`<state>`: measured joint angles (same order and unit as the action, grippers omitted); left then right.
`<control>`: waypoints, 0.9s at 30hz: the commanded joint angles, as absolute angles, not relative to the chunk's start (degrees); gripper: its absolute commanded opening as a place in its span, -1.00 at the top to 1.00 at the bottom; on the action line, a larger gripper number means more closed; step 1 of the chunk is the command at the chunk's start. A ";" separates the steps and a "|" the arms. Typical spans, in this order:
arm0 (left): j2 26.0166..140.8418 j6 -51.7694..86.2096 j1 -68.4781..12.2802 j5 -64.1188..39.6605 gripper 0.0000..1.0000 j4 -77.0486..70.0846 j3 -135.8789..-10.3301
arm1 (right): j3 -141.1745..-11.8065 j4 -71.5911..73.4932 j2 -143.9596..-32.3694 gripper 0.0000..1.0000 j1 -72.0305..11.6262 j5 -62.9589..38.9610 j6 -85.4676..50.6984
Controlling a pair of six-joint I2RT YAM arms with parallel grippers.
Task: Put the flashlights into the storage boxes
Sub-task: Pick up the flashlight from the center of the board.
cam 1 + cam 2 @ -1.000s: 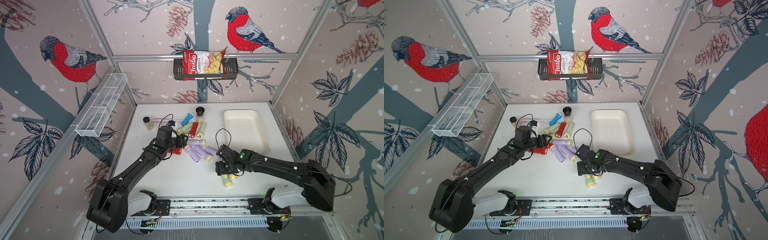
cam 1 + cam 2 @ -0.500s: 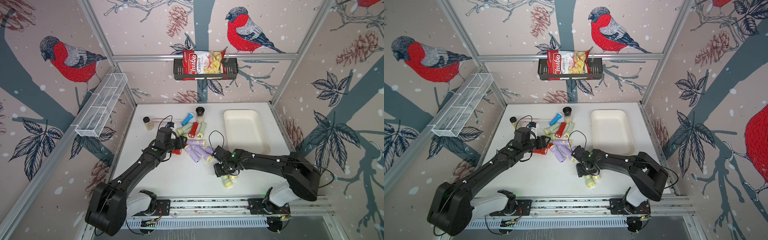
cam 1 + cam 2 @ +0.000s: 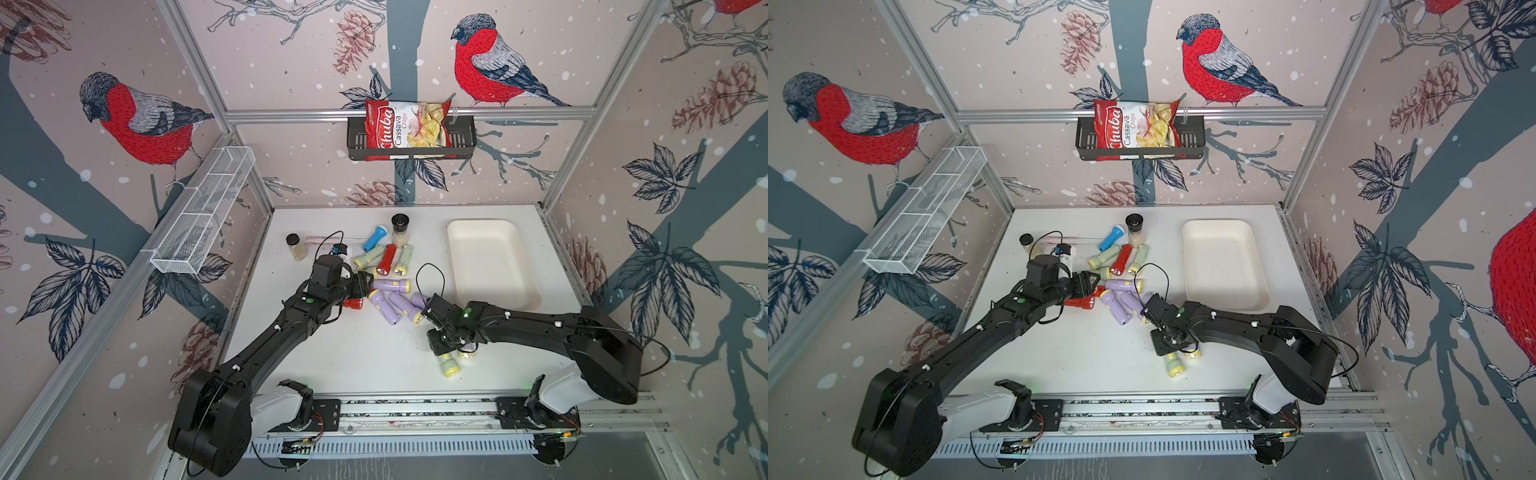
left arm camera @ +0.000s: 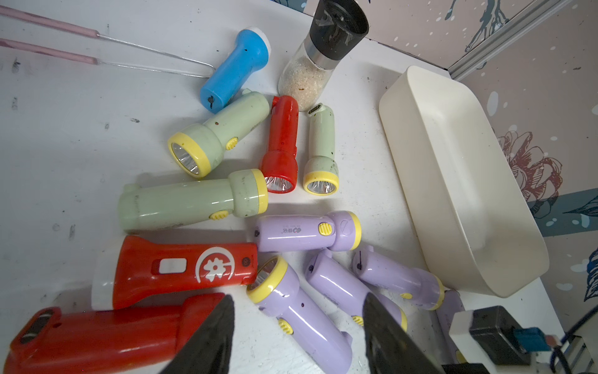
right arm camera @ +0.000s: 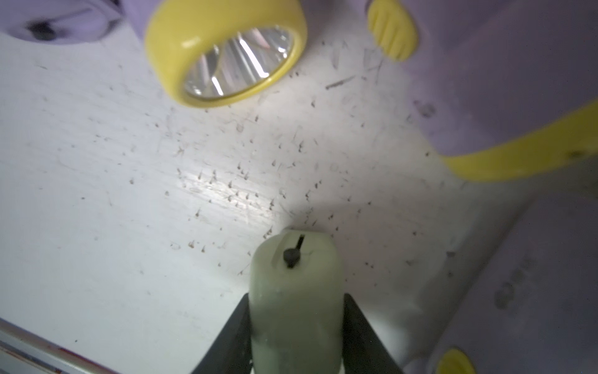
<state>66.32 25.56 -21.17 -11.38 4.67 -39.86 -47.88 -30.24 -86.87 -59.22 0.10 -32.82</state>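
R gripper pinching pale green flashlight by its tail end. L gripper spread, lilac flashlight under the gap, red flashlight right beside one finger. Tray lies apart, beyond R gripper.

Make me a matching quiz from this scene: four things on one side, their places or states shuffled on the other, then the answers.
Column one:
1. tray
2. chips bag
3. right hand
4. left hand

Column two:
A. open, holding nothing
B. shut on a green flashlight
C. in the wall basket
D. empty

Pairs: 1-D, 2-C, 3-B, 4-A
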 commanded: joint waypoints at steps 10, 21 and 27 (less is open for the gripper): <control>62.11 26.75 -21.17 -16.32 -0.25 9.25 -39.26 | -52.10 -28.52 -76.05 0.25 -60.62 0.71 -16.21; 62.79 27.14 -21.16 -23.46 -0.25 7.05 -38.94 | -54.22 -27.18 -65.54 0.21 -59.91 -0.94 21.16; 63.90 27.72 -21.18 -23.97 -0.25 4.80 -38.76 | -55.90 -28.11 -61.59 0.25 -46.92 -6.35 38.85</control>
<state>63.44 27.14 -21.17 -22.46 7.57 -39.03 -54.70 -28.25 -62.41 -52.16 -2.46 25.56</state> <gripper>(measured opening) 0.627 0.394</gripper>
